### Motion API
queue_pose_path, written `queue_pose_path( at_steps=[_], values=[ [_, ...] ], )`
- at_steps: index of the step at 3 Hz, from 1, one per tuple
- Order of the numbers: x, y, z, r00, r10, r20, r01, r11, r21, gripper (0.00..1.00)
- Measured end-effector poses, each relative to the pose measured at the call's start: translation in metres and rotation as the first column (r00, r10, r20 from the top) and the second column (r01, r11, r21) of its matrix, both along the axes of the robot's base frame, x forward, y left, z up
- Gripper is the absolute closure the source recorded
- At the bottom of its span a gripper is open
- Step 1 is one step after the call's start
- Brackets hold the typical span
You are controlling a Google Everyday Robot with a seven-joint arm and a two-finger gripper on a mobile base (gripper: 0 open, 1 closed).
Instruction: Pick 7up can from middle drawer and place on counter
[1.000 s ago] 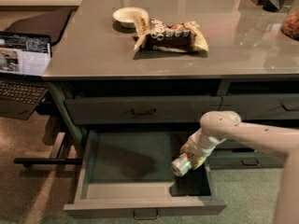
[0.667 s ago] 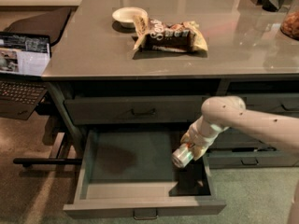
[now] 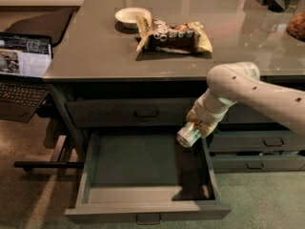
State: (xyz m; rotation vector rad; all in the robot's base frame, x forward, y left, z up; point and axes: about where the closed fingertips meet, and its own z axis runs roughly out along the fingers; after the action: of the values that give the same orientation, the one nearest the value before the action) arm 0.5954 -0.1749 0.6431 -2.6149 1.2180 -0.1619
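The 7up can [image 3: 188, 134] is held in my gripper [image 3: 196, 128], tilted with its silver end toward the camera, above the right rear of the open middle drawer [image 3: 143, 168]. The drawer is pulled out wide and its dark interior is bare. My white arm reaches in from the right edge of the view. The gripper sits just below the front edge of the grey counter [image 3: 95, 51]. The can is clear of the drawer floor.
On the counter lie a brown-and-yellow snack bag [image 3: 174, 36] and a small white bowl [image 3: 129, 16]. A laptop [image 3: 21, 70] sits at left beside the cabinet. Closed drawers [image 3: 252, 149] stack at right. Dark objects stand at the counter's far right corner.
My gripper has lifted the can upward and slightly right, from low inside the drawer to near the level of the top drawer front. The arm has risen with it.
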Motion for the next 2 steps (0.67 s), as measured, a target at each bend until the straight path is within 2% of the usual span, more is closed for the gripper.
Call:
queue_pose_path(
  at_steps=[1, 2],
  values=[
    [0.007, 0.001, 0.076, 0.9979, -0.027, 0.059, 0.03, 0.999, -0.044, 1.0],
    [0.018, -0.016, 0.119, 0.9911, -0.072, 0.112, 0.081, 0.994, -0.079, 1.0]
  ],
)
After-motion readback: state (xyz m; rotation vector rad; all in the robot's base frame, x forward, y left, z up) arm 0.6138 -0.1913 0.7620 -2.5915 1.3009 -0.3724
